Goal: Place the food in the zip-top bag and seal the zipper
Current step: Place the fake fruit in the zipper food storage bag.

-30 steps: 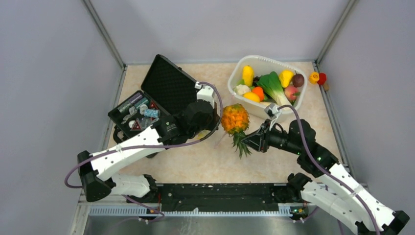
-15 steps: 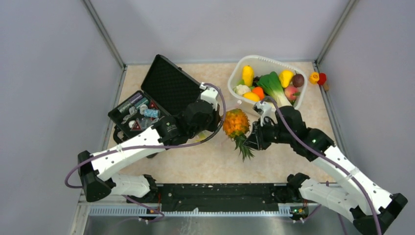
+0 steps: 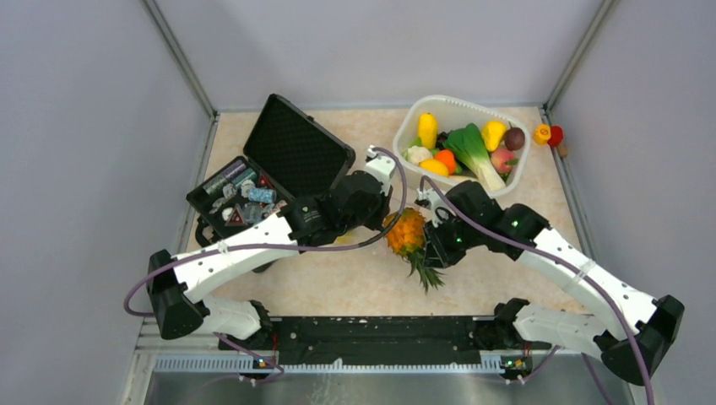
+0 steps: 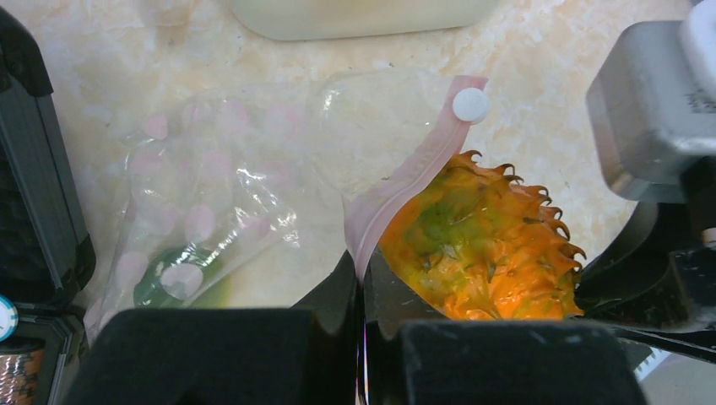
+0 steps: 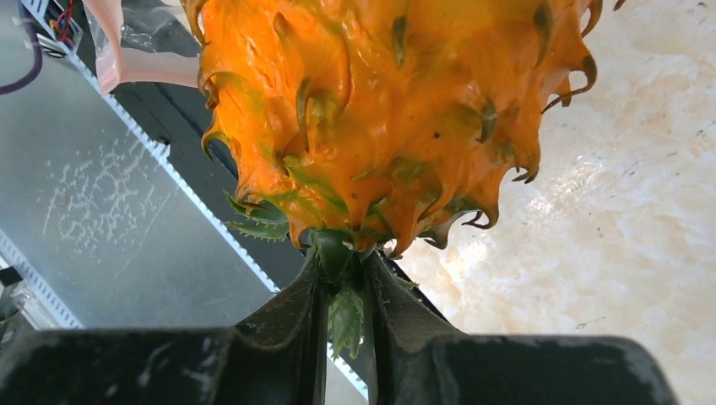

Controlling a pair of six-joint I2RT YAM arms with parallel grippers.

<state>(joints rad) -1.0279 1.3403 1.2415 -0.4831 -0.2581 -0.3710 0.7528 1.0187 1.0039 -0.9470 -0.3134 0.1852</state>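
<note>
though hidden from above, left gripper (image 4: pixel 361 283) pinches zipper (image 4: pixel 414 173) and right gripper (image 5: pixel 346 291) clamps pineapple (image 5: pixel 380 110) by its leaves.

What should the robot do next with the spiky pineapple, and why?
Probably the right gripper should push the pineapple on into the bag. It grips the leafy top, the fruit sits right beside the pink zipper, and the left gripper pinches that strip, holding the mouth up.
</note>
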